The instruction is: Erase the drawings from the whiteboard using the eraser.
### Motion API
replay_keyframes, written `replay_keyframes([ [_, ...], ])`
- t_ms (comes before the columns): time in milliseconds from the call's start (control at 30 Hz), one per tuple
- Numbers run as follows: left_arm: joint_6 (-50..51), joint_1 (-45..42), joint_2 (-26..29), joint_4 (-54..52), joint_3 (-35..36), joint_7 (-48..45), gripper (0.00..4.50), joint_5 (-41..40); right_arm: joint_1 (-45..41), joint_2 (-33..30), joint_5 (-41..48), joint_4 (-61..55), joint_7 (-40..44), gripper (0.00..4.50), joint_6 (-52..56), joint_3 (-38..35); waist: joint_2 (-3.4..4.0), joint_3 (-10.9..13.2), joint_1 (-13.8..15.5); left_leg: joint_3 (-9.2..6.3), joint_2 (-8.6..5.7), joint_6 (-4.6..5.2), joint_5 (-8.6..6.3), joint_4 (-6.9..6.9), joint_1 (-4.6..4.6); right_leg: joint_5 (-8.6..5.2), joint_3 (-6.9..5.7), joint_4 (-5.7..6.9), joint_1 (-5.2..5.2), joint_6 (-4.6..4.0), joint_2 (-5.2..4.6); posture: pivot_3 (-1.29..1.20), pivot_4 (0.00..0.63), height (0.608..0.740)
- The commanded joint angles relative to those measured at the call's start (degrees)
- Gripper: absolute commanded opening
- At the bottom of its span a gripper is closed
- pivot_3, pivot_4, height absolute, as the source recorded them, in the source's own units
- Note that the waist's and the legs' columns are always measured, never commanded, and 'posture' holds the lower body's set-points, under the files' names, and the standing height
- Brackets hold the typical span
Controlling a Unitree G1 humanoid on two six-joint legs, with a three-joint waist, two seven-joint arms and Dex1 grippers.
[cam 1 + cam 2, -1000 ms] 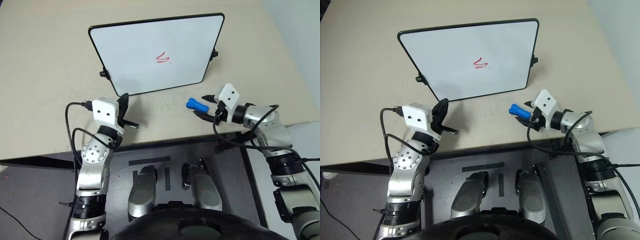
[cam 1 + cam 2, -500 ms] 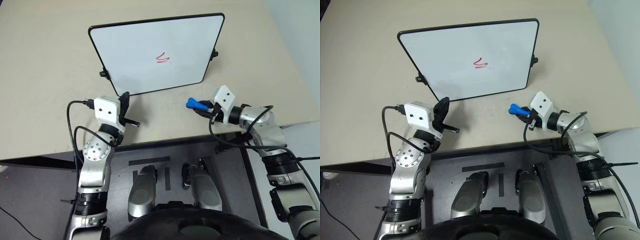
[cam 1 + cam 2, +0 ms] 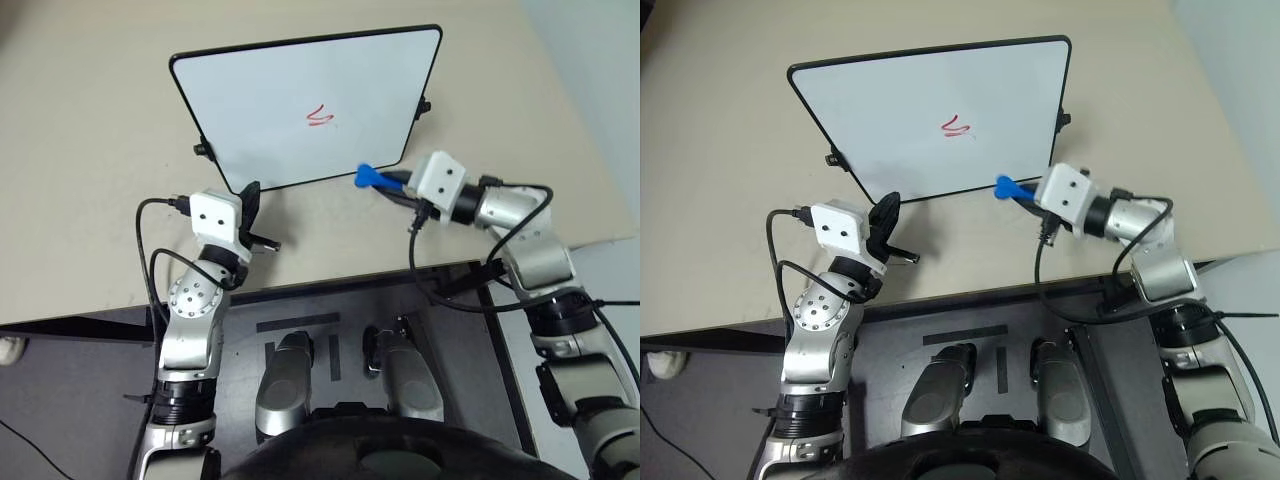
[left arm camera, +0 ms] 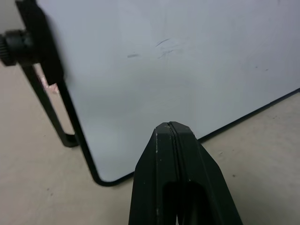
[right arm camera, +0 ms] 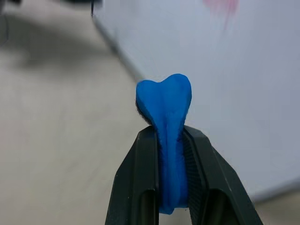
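The whiteboard (image 3: 300,100) stands tilted on the beige table, black-framed, with a small red squiggle, the drawings (image 3: 320,117), right of its middle. My right gripper (image 3: 385,181) is shut on the blue eraser (image 3: 366,176), holding it just in front of the board's lower right edge, below the squiggle. In the right wrist view the eraser (image 5: 168,117) sticks out between the two black fingers, with the red ink blurred beyond. My left gripper (image 3: 249,200) is shut and empty, close to the board's lower left corner (image 4: 101,178).
Small black knobs (image 3: 200,150) stick out from the board's sides. The beige table (image 3: 90,150) stretches wide around the board; its front edge (image 3: 330,280) runs just behind my wrists, with dark floor below.
My right gripper closed on the eraser, then lifted it off the table and carried it left and up to the board's lower right edge. The left gripper stayed put.
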Motion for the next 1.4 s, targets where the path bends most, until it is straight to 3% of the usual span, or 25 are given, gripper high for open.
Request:
replay_keyframes([
  [33,-1.50,-1.27,-0.09,0.10,-0.62,-0.44,0.00,0.18,-5.51,1.73,-6.90,4.58,-4.81,0.38,-11.49,2.13,0.01,0.00,-0.01,-0.01,0.03,0.02,0.01,0.00,0.02,0.02,-0.02,0.02,0.01,-0.03,0.00,0.00,0.150,0.740],
  [267,-2.17,-1.75,-0.28,0.63,-0.77,-0.07,0.00,0.36,-16.81,4.04,-22.81,24.62,-20.66,0.38,-30.29,6.67,0.07,0.03,0.38,0.01,0.07,-0.10,-0.07,0.00,-0.04,0.18,-0.06,0.03,-0.20,-0.27,-0.09,0.00,0.150,0.740],
  [633,-2.86,-1.64,-0.68,0.71,-0.57,0.69,0.00,0.70,-22.99,5.83,-31.85,35.39,-34.94,0.38,-38.04,7.32,0.10,0.05,0.29,0.02,0.14,-0.46,-0.29,-0.05,-0.04,0.39,-0.10,0.12,-0.33,-0.53,-0.10,0.00,0.150,0.740],
  [1200,-3.49,-2.67,-0.88,1.86,-0.93,0.33,0.00,0.71,-20.75,7.99,-30.87,37.85,-29.50,0.38,-37.47,11.09,0.16,0.09,0.18,0.15,0.29,-0.45,-0.27,-0.06,-0.06,0.40,-0.15,-0.01,-0.35,-0.47,-0.08,0.00,0.150,0.740],
  [1400,-3.61,-2.59,-0.74,1.76,-0.80,0.32,0.00,0.69,-21.81,8.15,-31.26,37.51,-31.57,0.38,-36.49,10.06,0.16,0.09,0.17,0.15,0.31,-0.48,-0.28,-0.06,-0.05,0.47,-0.15,0.04,-0.34,-0.57,-0.08,0.00,0.150,0.740],
])
